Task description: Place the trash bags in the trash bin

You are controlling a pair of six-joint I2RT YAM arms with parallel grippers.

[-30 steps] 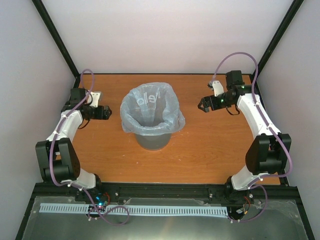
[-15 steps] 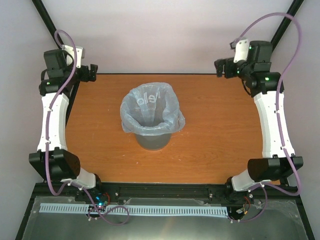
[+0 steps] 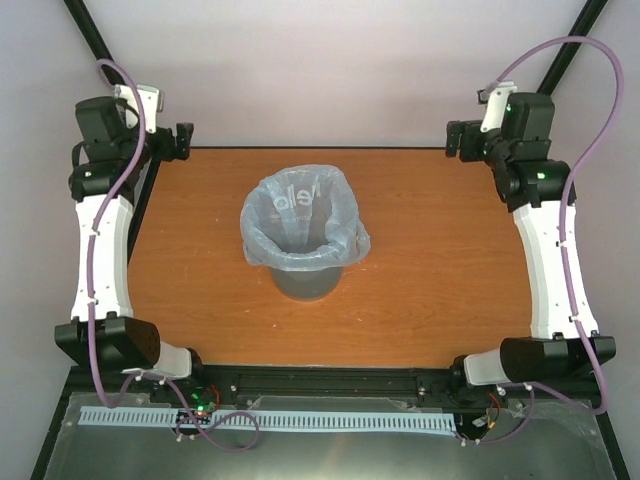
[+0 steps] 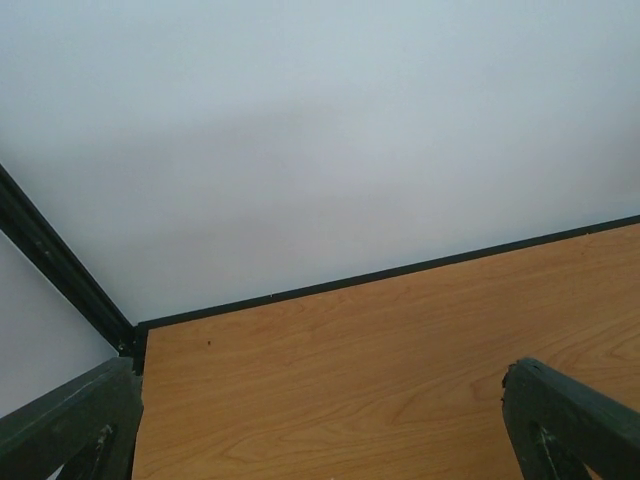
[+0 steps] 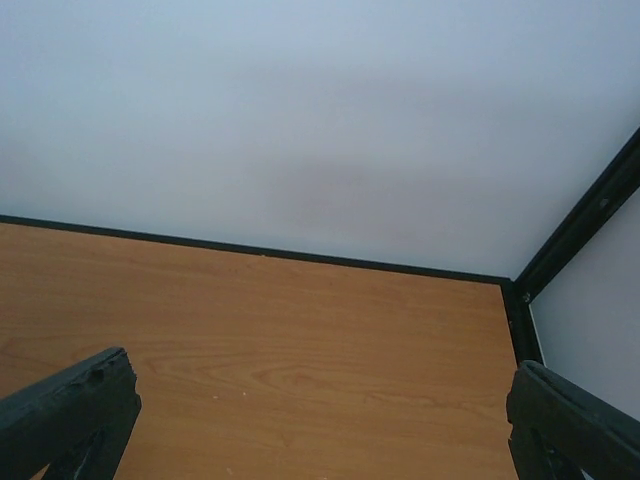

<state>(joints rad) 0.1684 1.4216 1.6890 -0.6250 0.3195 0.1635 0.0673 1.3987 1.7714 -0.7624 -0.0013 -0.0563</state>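
The trash bin (image 3: 305, 282) stands upright near the middle of the tabletop (image 3: 440, 270), with a translucent trash bag (image 3: 300, 215) lining it and folded over its rim. The left pincer (image 3: 183, 141) is held above the far left corner, the right pincer (image 3: 455, 138) above the far right corner. Both pincers are spread apart, fingers wide in each wrist view

Smooth wood-grain surface (image 3: 440, 280), slight sheen. Translucent grey plastic bin (image 3: 305, 284). Thin, crinkled, glossy film bag (image 3: 352, 241). Matt white walls (image 3: 330, 70).
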